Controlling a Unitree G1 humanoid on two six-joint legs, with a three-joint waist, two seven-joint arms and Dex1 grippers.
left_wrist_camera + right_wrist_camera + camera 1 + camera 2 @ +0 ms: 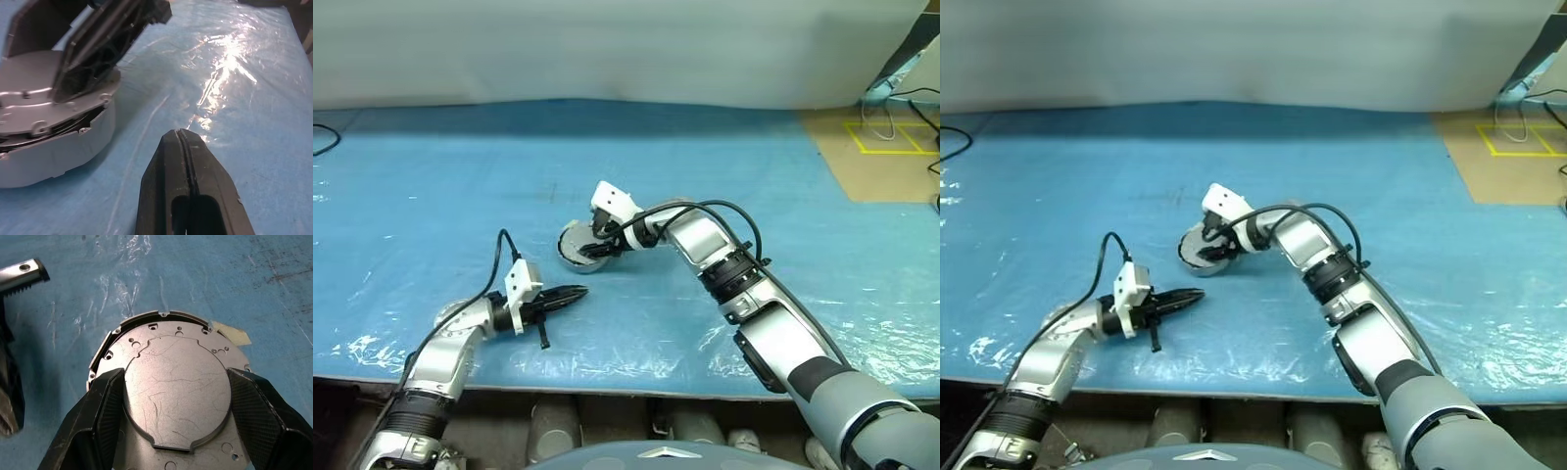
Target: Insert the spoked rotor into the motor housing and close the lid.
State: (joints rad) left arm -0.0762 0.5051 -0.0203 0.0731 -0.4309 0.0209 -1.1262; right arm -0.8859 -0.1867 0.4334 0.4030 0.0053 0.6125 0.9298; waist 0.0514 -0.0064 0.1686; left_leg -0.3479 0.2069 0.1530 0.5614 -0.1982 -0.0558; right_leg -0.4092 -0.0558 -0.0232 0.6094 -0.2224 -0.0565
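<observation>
The motor housing (pixel 54 152) is a round silver casing on the blue table in front of me. The lid (pixel 176 387) lies on top of it with its smooth face up, and a thin dark gap shows at the rim. My right gripper (pixel 597 245) reaches down over it from the right. Its fingers (pixel 105 406) stand wide apart, closed on the two sides of the lid's raised round centre. My left gripper (pixel 576 292) is shut and empty, hovering level just left of and nearer than the housing. The spoked rotor is hidden.
The blue sheet (pixel 431 176) covers most of the table, and its front edge (pixel 607 387) runs close below my arms. A scrap of pale tape (pixel 232 334) lies by the housing. Brown table top with yellow tape (pixel 891 137) and cables sit at the far right.
</observation>
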